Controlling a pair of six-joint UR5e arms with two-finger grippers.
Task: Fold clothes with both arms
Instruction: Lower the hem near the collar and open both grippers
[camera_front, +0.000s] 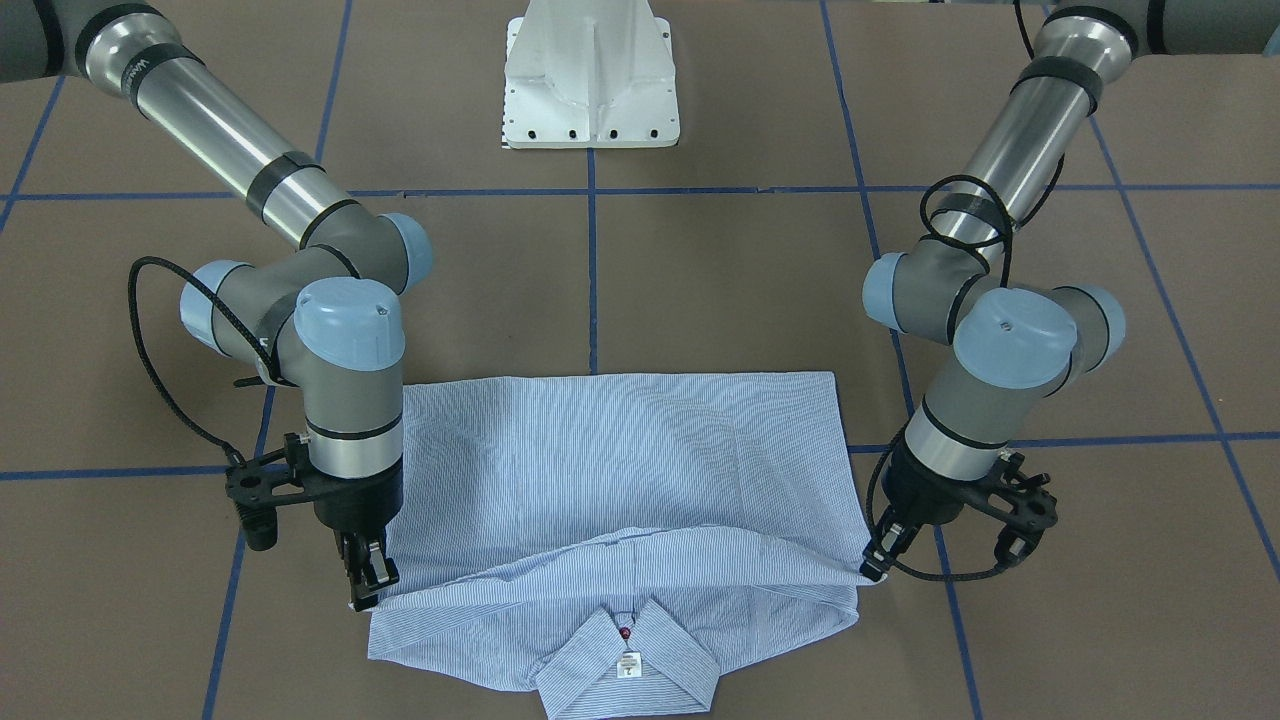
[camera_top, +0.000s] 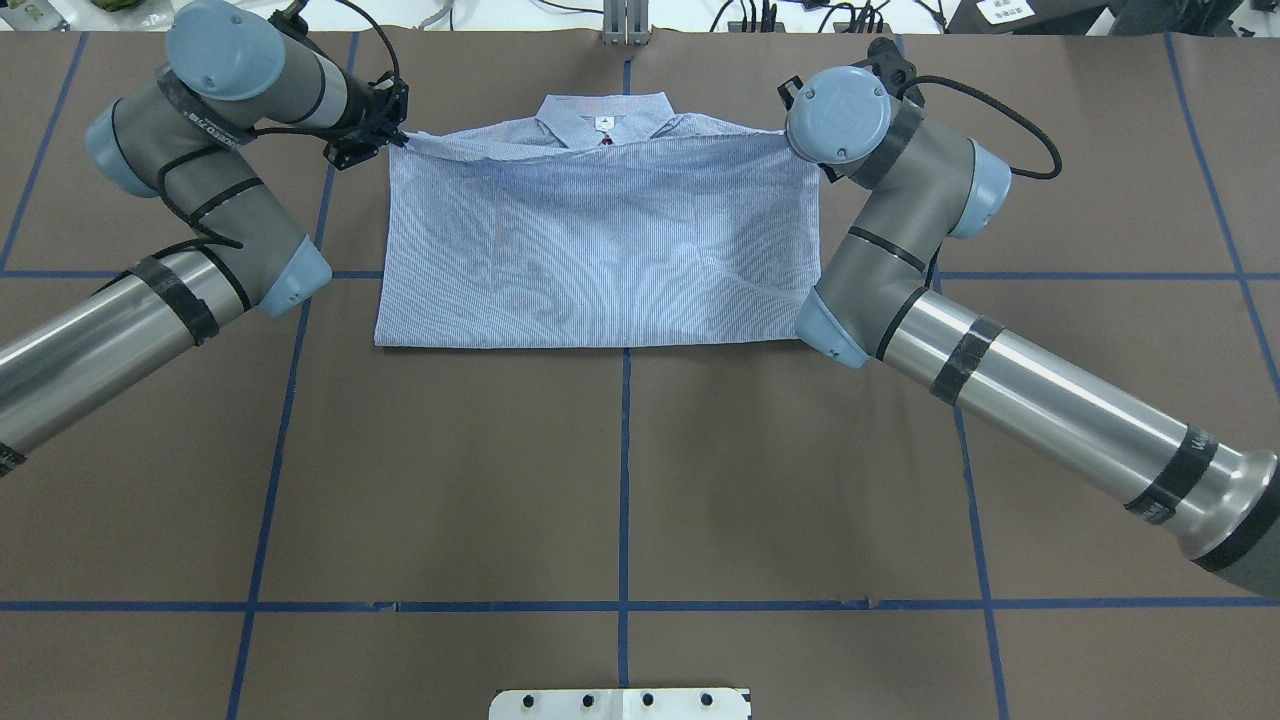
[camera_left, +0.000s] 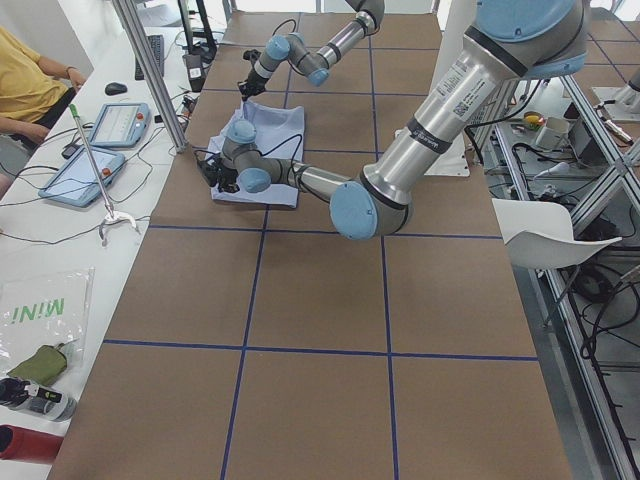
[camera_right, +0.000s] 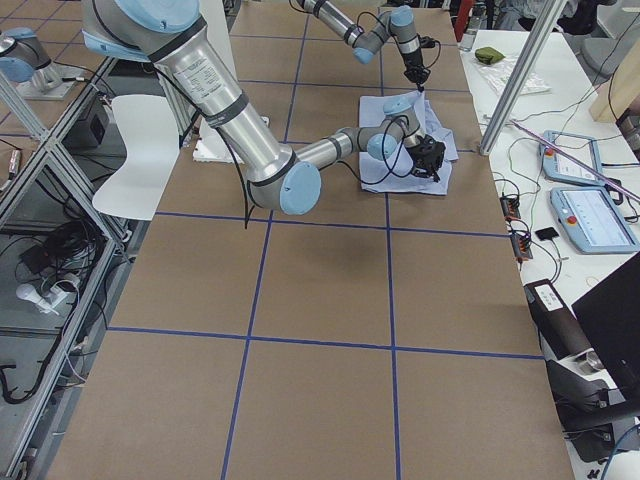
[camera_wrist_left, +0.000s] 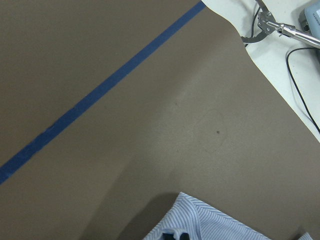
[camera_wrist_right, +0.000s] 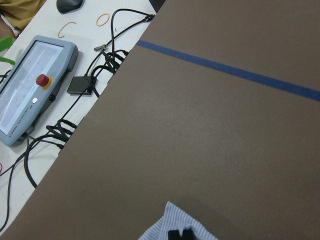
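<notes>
Fingertips of left gripper pinched on one corner of striped shirt, right gripper nipping the opposite corner, doubled-over shirt on brown table, collar on the side away from the robot

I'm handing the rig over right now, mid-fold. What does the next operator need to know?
Left gripper: shut on one corner of the shirt's folded-over layer.
Right gripper: shut on the opposite corner.
Shirt lies flat on the table, with the collar on the operators' side, uncovered.
Done: lower half folded up to the shoulders.
Left: lay the held edge down and release; probably more folds.
</notes>
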